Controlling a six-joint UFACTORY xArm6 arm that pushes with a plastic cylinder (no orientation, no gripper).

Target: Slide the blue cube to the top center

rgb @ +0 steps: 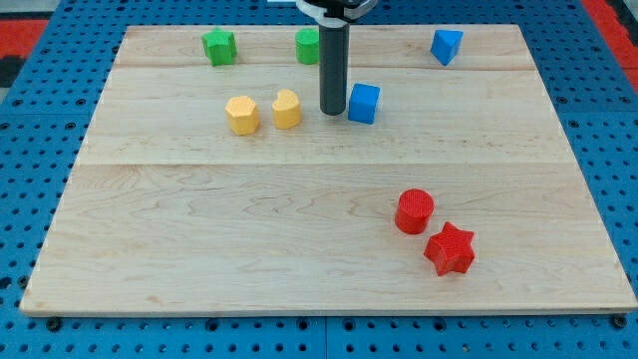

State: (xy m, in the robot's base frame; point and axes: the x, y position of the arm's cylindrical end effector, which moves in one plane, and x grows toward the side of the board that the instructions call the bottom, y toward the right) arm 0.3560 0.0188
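The blue cube (364, 103) sits on the wooden board (299, 249), a little right of centre in the upper part. My tip (333, 110) rests on the board just to the cube's left, touching or nearly touching its left side. The rod rises straight up toward the view's top and partly covers the green cylinder (308, 45). A second blue block (447, 45), wedge-like, lies at the top right.
A green star-like block (219, 46) lies at the top left. Two yellow blocks (242, 115) (287, 108) sit side by side left of my tip. A red cylinder (415, 211) and a red star (450, 249) lie at the lower right.
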